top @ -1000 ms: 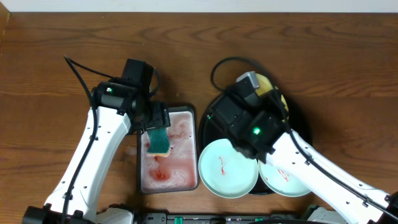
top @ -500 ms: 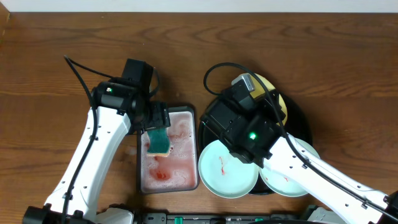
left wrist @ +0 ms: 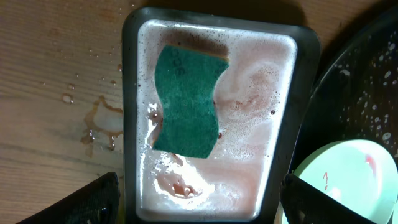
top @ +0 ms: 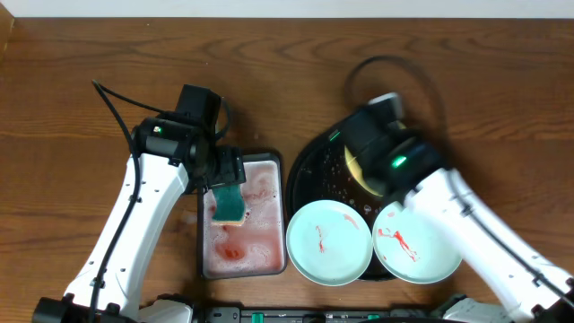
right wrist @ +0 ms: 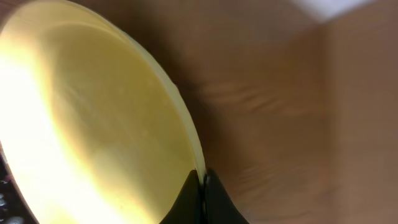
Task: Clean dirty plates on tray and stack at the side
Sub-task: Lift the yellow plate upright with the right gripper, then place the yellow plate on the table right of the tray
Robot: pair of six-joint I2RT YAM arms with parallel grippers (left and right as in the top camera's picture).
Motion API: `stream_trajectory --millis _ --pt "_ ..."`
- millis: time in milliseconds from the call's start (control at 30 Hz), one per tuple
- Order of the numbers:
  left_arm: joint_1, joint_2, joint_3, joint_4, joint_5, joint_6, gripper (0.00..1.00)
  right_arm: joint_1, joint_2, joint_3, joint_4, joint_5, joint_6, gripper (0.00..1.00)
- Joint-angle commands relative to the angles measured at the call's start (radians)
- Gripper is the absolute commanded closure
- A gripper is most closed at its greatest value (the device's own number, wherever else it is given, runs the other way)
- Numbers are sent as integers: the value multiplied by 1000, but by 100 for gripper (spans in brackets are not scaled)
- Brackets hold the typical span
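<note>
Left arm is left of centre, toward the near edge of the table. The left gripper is wide open: fingers are spread at either side of the wrist view and hold nothing. It hangs over the far end of the rectangular tray.

The rectangular tray sits just left of table centre by the near edge and is full of pinkish foamy water. The green sponge lies flat in the foam in the tray's far half, loose. Overhead puts the sponge just below the left gripper. There are water spots on the wood left of the tray.

The black tray is right of centre, just beside the rectangular tray, its surface speckled with droplets. Two mint plates sit on its near half side by side, rims meeting. The left mint plate and right mint plate each have red smears in the middle.

The right arm is motion-blurred overhead, over the far half of the black tray. The right gripper is closed, pinching the rim of the yellow plate. Overhead shows only a sliver of the yellow plate under the arm. It is off the tray.
</note>
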Motion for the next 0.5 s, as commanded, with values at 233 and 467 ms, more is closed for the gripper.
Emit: stream_trajectory --millis 233,467 --pt "2 -1 2 -2 -9 6 17 -691 -40 3 75 -876 -34 99" --pt "2 -1 2 -2 -9 6 17 -1121 16 3 115 -985 -6 99"
